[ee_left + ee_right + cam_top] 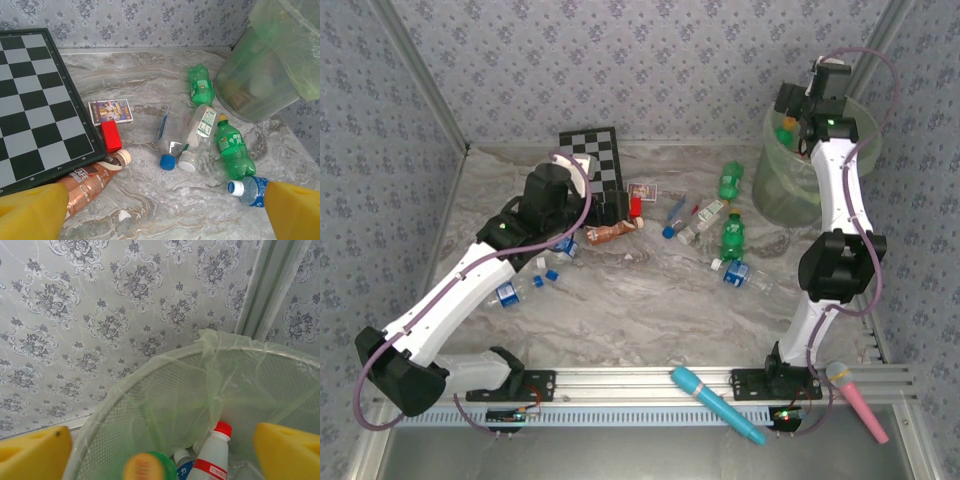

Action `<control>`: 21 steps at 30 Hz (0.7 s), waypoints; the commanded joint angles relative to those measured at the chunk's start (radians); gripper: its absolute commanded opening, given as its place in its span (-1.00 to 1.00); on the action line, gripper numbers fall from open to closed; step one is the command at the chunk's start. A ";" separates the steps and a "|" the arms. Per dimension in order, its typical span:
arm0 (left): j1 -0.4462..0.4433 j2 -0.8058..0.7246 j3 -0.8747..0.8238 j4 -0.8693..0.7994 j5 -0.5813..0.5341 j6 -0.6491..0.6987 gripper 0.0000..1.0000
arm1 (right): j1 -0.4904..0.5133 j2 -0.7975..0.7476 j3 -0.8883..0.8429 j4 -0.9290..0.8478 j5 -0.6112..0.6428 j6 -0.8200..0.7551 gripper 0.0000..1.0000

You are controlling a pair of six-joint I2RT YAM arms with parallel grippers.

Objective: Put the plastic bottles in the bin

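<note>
My right gripper (pixel 798 115) hangs open over the bin (pixel 775 190), a tall mesh wastebasket lined with a pale green bag. Between its spread yellow fingers (pixel 35 455) a blurred green bottle (pixel 150 467) with an orange cap is free of both pads, above a red-capped white bottle (pixel 212 455) inside the bin (pixel 150 375). My left gripper (pixel 162 212) stands open well above the table (pixel 150 200), with nothing in it. A brown bottle (pixel 87 185) lies just in front of it. Ahead lie clear bottles (pixel 172 132) and green ones (pixel 235 150); a white-capped bottle (pixel 247 190) is at right.
A chessboard (pixel 592 155) lies at the back left, with a small card box (pixel 642 192) and a red block (pixel 636 206) beside it. More clear bottles (pixel 510 293) lie under the left arm. A blue stick (pixel 715 402) and a pink stick (pixel 857 398) rest on the near rail.
</note>
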 commanded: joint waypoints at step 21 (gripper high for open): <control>0.273 -0.040 -0.176 -0.146 -0.079 -0.227 0.99 | 0.188 -0.333 -0.232 -0.046 0.001 -0.072 0.99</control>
